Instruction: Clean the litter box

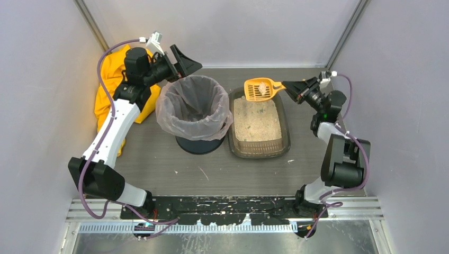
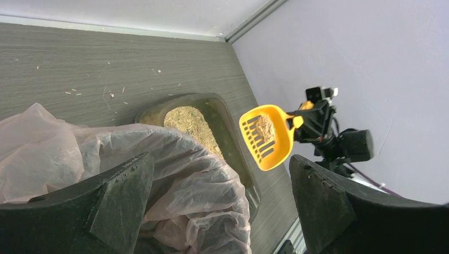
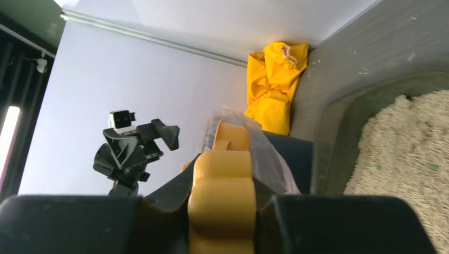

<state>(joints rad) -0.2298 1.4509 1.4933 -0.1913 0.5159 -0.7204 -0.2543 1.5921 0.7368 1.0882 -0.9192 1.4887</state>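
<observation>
The litter box (image 1: 283, 138), a dark translucent tray of beige litter, lies right of centre; it also shows in the left wrist view (image 2: 233, 137) and the right wrist view (image 3: 339, 106). My right gripper (image 1: 291, 88) is shut on the handle of the orange slotted scoop (image 1: 258, 90), held above the box's far end with a beige clump in it. The scoop shows in the left wrist view (image 2: 267, 136) and its handle in the right wrist view (image 3: 222, 196). My left gripper (image 1: 185, 61) is open and empty above the far left rim of the bagged round bin (image 1: 195, 112).
A crumpled yellow cloth (image 1: 108, 79) lies at the far left against the wall, also in the right wrist view (image 3: 272, 84). Grey walls close in left, right and behind. Litter crumbs are scattered on the dark table (image 1: 174, 169).
</observation>
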